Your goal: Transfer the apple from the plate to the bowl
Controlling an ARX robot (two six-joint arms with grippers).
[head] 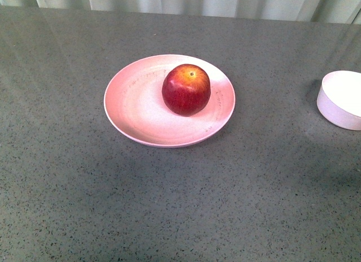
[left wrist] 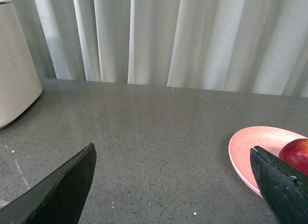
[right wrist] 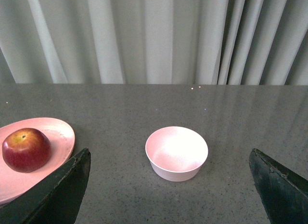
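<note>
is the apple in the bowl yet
No, the apple sits on the plate, and the bowl stands empty apart from it.

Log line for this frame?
apple on plate | bowl empty | left gripper open | right gripper open | transfer not started

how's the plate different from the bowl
The plate is wide and shallow; the bowl is small and deep with steep sides. The plate holds the apple; the bowl is empty. In the front view the plate sits near the middle of the table, the bowl off to the robot's right. Both are round, pale pink and upright.
</note>
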